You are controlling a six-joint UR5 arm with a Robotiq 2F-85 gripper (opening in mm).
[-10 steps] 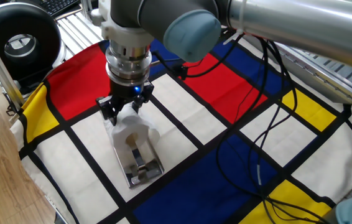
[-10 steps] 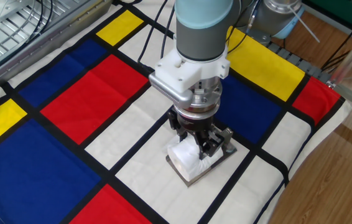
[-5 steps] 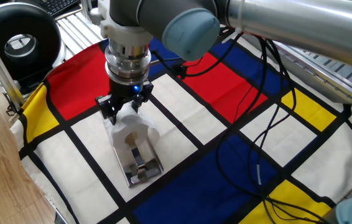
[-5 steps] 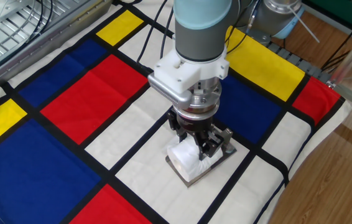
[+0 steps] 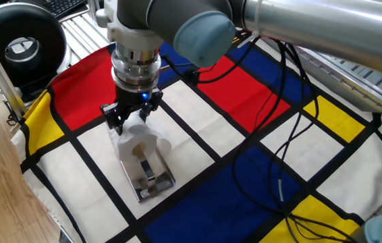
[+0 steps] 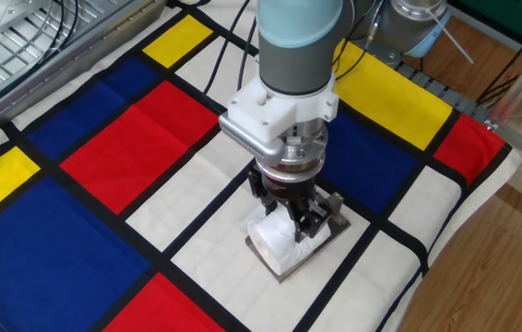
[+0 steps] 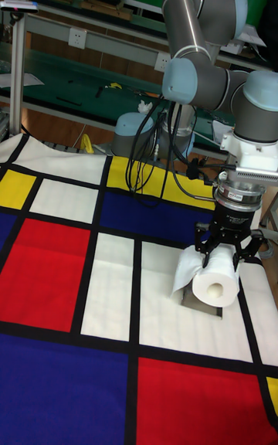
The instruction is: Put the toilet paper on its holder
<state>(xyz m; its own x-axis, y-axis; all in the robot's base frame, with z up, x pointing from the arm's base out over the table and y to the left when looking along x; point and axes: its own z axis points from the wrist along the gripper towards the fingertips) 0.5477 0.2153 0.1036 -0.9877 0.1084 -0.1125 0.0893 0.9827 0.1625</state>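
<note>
Left, a loose sheet trails from the toilet paper (image 7: 215, 278), a light, soft, crushable roll resting on the holder (image 5: 148, 179) on the counter. Centre, the claw (image 7: 228, 258) pinches its upper sides; grip lightly across the width.

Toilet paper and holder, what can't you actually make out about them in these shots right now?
- How far the holder's bar runs into the toilet paper: the roll covers the part inside it in every view.
- Holder in the tall fixed view: only an edge shows under the roll.
- Contact of the gripper fingers with the roll: in the other fixed view the wrist blocks it; the tall fixed view shows it.
</note>
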